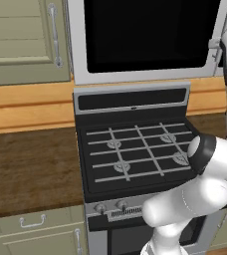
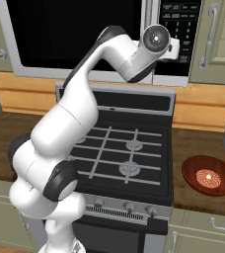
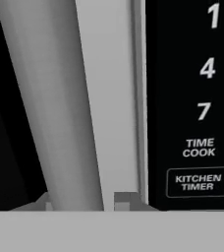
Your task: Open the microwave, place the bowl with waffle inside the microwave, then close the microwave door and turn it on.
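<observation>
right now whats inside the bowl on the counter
The bowl holds one round waffle, pale spot at its middle. The bowl's floor under the waffle is covered.

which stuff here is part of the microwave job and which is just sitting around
Part of the job:
- microwave
- microwave door, shut
- its bar handle, close before the tool
- bowl with the waffle, on the counter

Just there:
- gas stove
- cabinet doors
</observation>
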Robot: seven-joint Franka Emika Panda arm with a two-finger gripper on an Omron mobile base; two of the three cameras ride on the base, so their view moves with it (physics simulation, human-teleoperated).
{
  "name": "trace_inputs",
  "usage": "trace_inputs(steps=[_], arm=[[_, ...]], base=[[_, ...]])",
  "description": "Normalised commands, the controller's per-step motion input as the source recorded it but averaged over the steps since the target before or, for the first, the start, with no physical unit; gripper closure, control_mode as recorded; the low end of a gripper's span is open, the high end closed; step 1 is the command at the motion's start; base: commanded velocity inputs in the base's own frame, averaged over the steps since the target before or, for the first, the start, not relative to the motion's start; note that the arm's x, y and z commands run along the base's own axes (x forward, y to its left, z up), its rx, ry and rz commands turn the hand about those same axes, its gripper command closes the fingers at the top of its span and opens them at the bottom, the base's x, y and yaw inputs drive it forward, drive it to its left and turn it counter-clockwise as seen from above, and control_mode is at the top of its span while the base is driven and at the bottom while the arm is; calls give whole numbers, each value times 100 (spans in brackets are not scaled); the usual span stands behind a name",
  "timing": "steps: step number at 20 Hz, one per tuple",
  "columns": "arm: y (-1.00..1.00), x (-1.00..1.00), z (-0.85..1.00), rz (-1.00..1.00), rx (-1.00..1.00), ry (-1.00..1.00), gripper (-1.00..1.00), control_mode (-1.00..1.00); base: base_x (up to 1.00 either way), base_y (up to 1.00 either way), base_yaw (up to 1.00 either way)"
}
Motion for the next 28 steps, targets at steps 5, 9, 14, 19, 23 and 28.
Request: trace_inputs(steps=[5, 9, 14, 19, 23, 28], arm=[[27, 95, -66, 10, 0, 0, 100, -100], [60, 72, -39, 8, 1, 0, 100, -100], [85, 51, -21, 21, 6, 11, 100, -100], [99, 17, -2, 26, 6, 19, 100, -100], [100, 0, 9, 26, 0, 25, 100, -100], [94, -3, 71, 34, 0, 53, 100, -100]], base=[[0, 0, 0], [0, 0, 0], [0, 0, 0], [0, 0, 0], [0, 0, 0], [0, 0, 0]])
